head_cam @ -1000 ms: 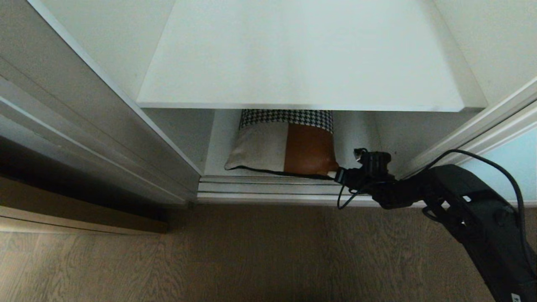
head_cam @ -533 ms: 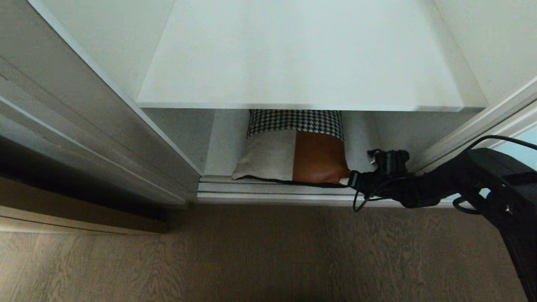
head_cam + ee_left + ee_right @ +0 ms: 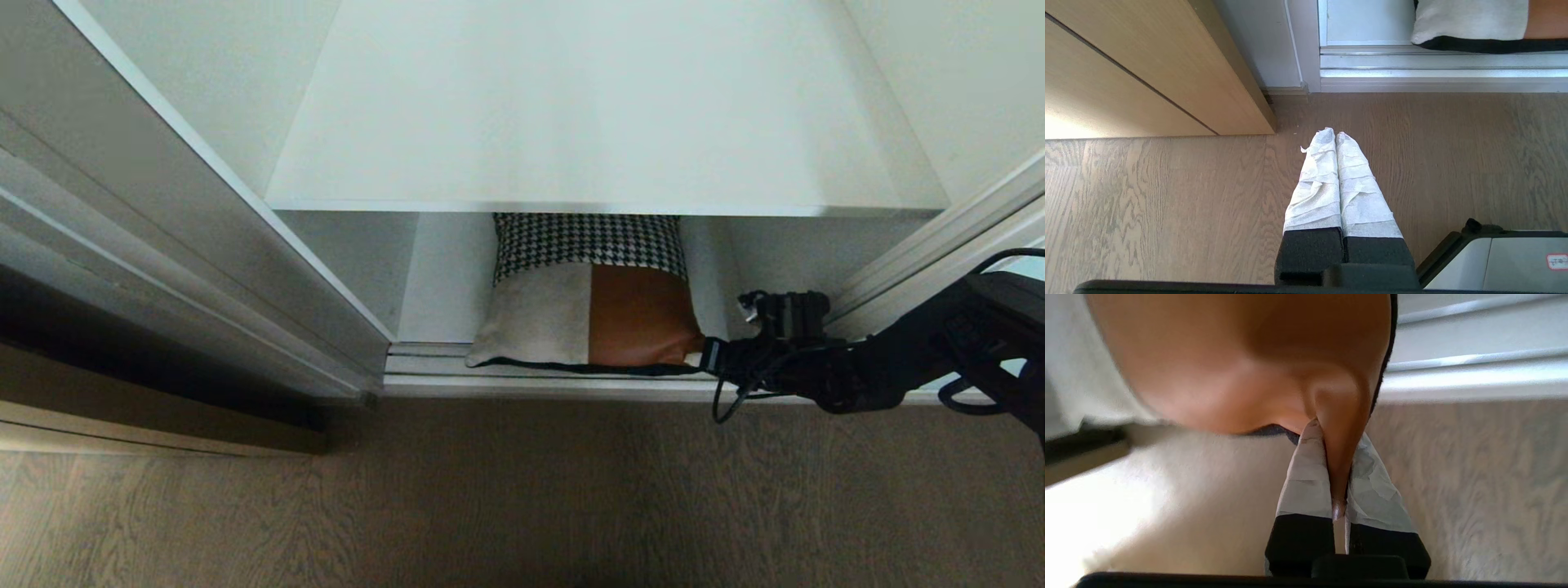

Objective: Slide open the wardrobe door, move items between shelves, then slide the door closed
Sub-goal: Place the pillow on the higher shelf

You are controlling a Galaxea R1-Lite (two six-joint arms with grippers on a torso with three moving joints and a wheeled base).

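A: Where is the cushion point(image 3: 589, 302) sitting, and what is holding it?

B: It is lying on the wardrobe's bottom level, under the upper shelf point(image 3: 600, 106), with its front edge overhanging the door track point(image 3: 424, 369). The right gripper point(image 3: 709, 356) is pinching the rust-orange corner between taped fingers point(image 3: 1306, 477). The left gripper point(image 3: 1335, 136) is hanging closed and empty over the floor point(image 3: 1167, 204).

A: Which way is it pointing?

B: Its long axis is running front to back, houndstooth end tucked deep under the shelf, orange and cream end facing out.

A: What could go wrong?

B: Only a thin fold is being gripped, so the fabric may be slipping free, or the cushion may be snagging on the shelf's front edge when lifted.
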